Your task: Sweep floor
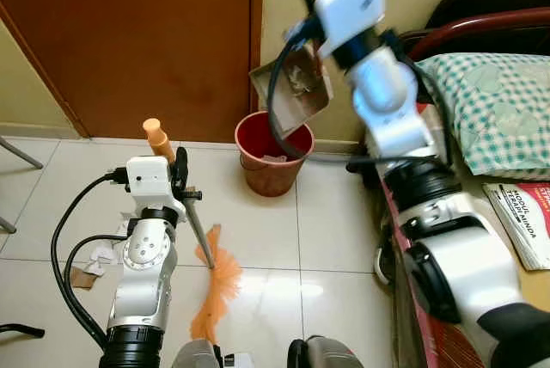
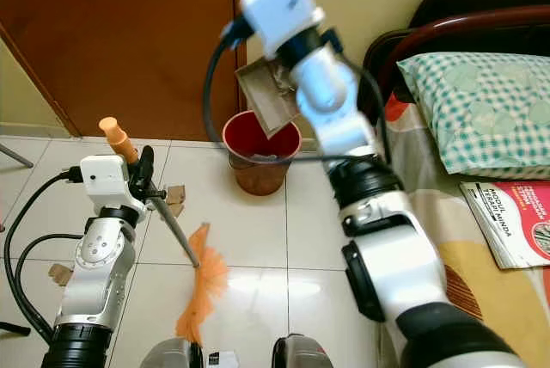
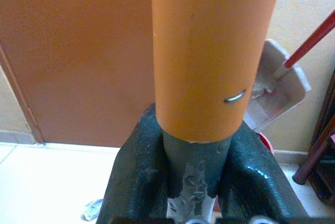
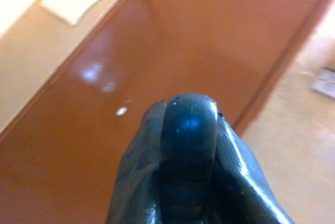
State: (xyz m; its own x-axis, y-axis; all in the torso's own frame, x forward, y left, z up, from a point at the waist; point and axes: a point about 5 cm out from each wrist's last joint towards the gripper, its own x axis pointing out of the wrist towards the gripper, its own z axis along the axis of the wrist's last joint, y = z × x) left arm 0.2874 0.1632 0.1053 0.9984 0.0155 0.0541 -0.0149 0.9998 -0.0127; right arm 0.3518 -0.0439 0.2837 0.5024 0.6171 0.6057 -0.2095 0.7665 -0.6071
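Left gripper [image 1: 182,180]: clamped on the broom [image 1: 215,278] just below its orange handle grip; the orange bristles rest on the white tiled floor [image 1: 284,230] in front of the robot
Right gripper [image 4: 188,130]: raised high, pinched tight around a dark rounded handle end; the arm holds the dustpan [image 1: 296,84] tilted above the red bin [image 1: 271,157]
Step in hand: judged to be emptying the dustpan into the bin, sweeping paused
Left to sweep: paper scraps [image 1: 90,265] lie on the floor beside the left arm
Risk: the pan's mouth hangs at the bin's rim, so a sideways tilt could drop debris onto swept tiles; the trailing cables [image 1: 64,248] could drag the scraps about
Risk to bin: lowering the pan carelessly could knock the light bin over
Left wrist view adds: the grip close up, and the dustpan's red shaft against the wall
Eye views add: the bin, the bristles, a bed with a checked pillow [image 1: 494,110] and a booklet [image 1: 524,217]
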